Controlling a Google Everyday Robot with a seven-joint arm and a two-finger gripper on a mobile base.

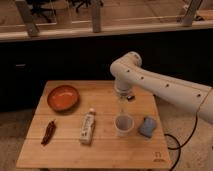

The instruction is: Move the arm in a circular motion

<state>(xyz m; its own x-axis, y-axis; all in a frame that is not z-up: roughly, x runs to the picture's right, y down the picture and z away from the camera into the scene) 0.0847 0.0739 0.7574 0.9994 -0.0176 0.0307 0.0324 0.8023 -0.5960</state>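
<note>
The stiff, heavy arm [165, 86] is needing no grasp; its gripper [121, 104] is hovering over the cup [124, 126], state unclear.

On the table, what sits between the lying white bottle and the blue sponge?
A clear cup stands between the white bottle and the blue sponge, in the camera view. The gripper of the arm hangs just above the cup.

Warm, dim light over the wooden table [65, 150], deep darkness behind (pale tool [121, 104] just above the cup [124, 127])
</note>
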